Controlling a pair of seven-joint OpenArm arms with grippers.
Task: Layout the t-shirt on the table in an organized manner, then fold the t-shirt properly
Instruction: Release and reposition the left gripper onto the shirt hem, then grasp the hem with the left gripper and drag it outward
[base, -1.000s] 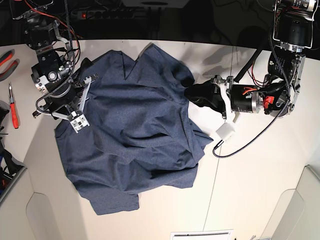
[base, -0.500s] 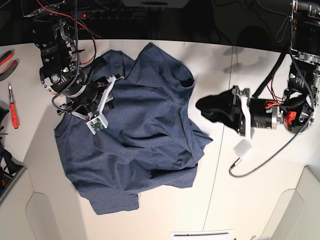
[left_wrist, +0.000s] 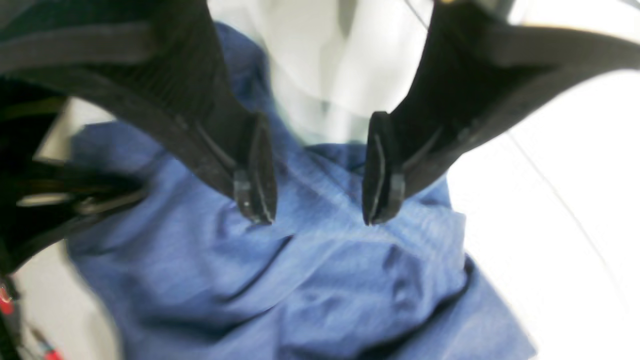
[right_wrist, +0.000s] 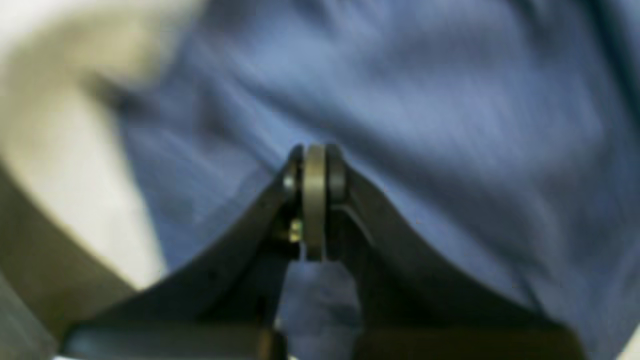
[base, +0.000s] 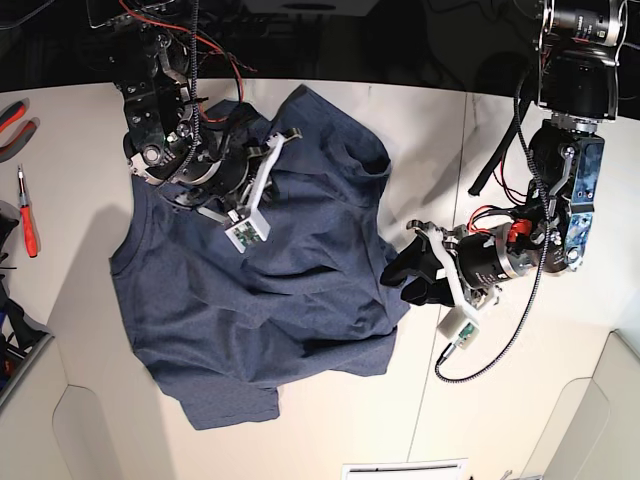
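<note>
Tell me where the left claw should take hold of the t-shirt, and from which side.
Judging by the base view, grip the t-shirt at its rumpled edge nearest the open left claw, coming in low from the bare table. The raised folds there probably give the fingers cloth to pinch.

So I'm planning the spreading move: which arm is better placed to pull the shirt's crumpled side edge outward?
Probably the left. Its gripper hangs open right at the t-shirt's bunched edge, bare table beyond. The right gripper is shut over the collar end.

Both wrist views blurred; t-shirt (left_wrist: 310, 280) cut by frame edges; its lettering hidden, underside unseen
</note>
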